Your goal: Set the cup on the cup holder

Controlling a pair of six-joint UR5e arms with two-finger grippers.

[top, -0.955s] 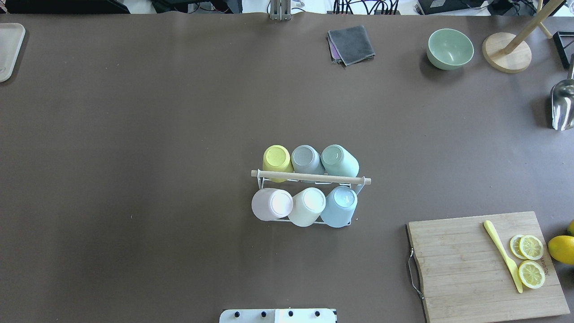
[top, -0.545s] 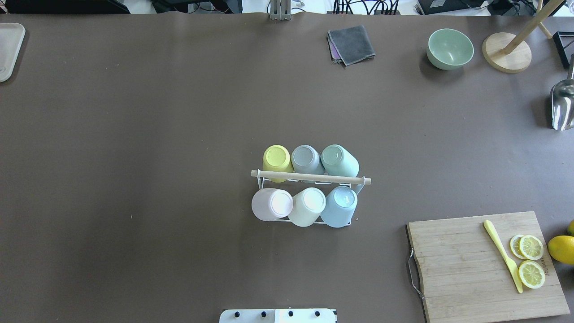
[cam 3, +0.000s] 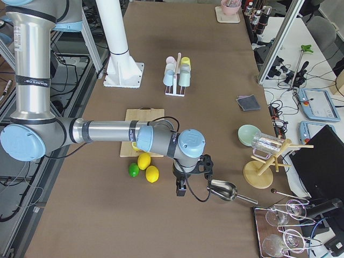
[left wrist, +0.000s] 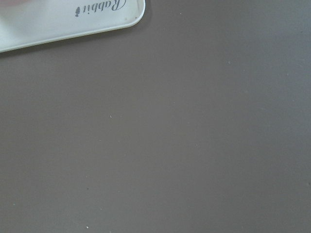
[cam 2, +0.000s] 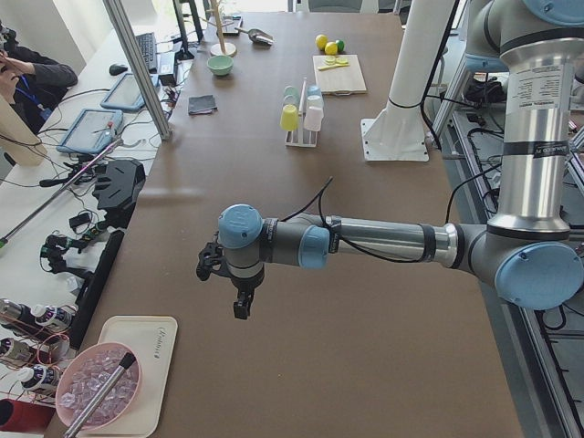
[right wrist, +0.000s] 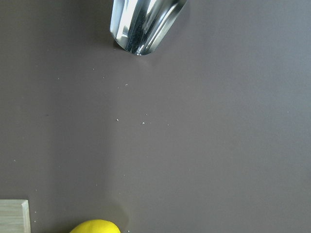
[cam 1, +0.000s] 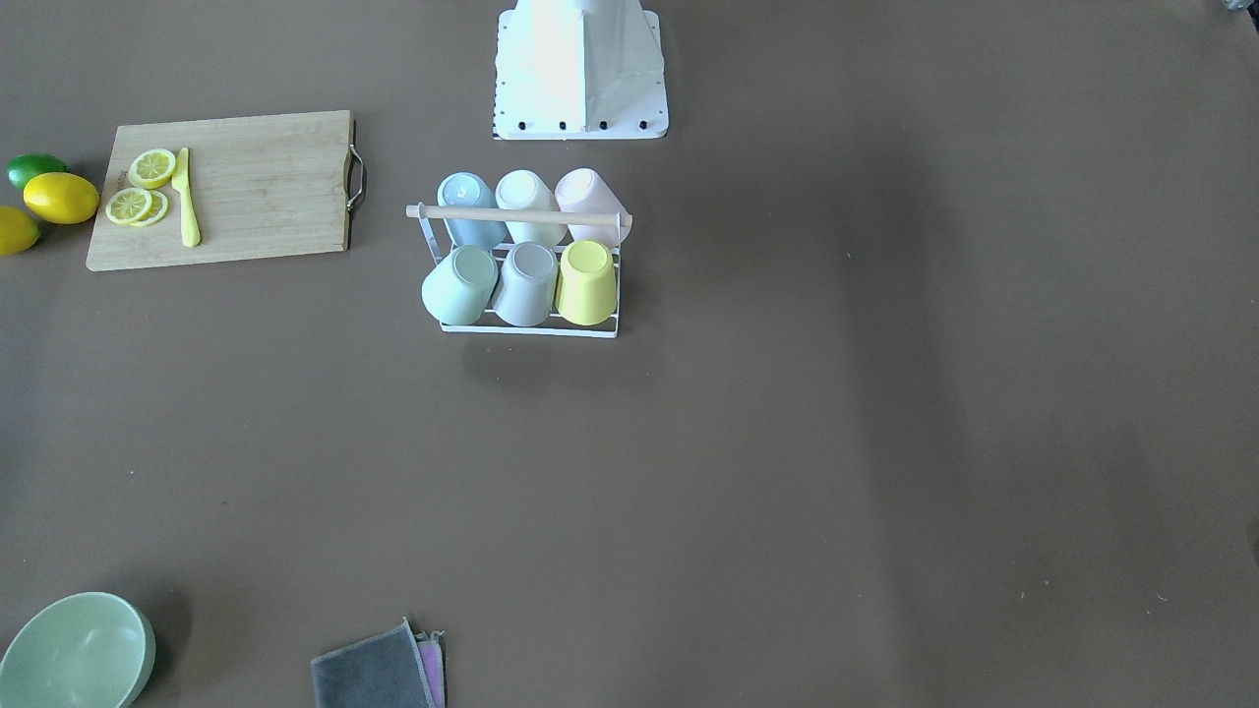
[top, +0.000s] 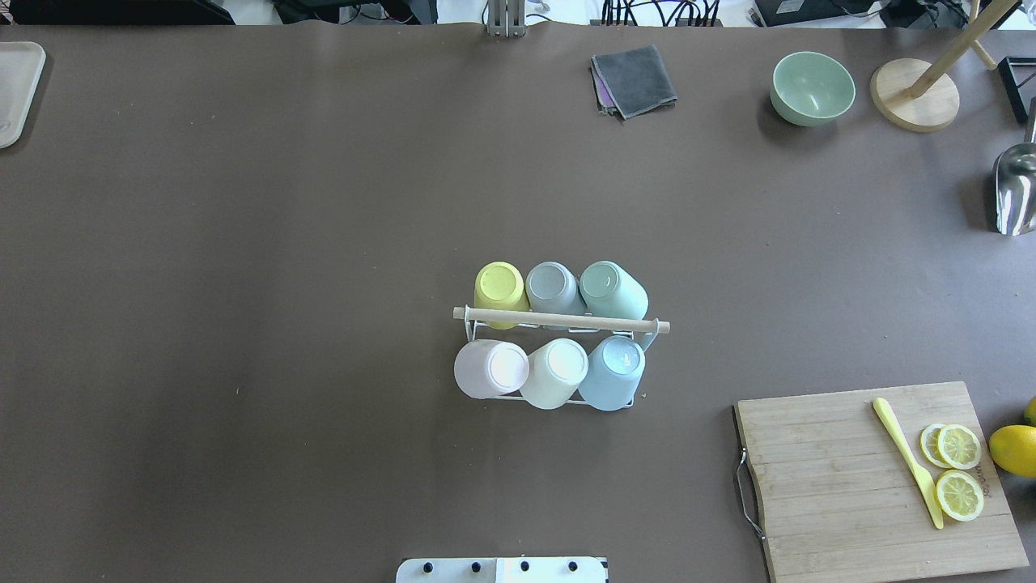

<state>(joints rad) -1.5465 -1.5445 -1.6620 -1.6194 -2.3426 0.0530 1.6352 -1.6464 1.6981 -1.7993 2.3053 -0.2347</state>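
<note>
Cup holder (top: 558, 320) midway between the table ends, nearer the robot-side edge, all six places bearing upturned cups (top: 499, 287), task seemingly complete; left gripper (cam 2: 239, 308) and right gripper (cam 3: 181, 190) over opposite table ends, both wide open.

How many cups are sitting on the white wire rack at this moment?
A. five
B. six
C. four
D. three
B: the cup holder carries six upside-down cups, with the yellow cup, grey cup and mint cup in one row and the pink cup, cream cup and blue cup in the other.
</note>
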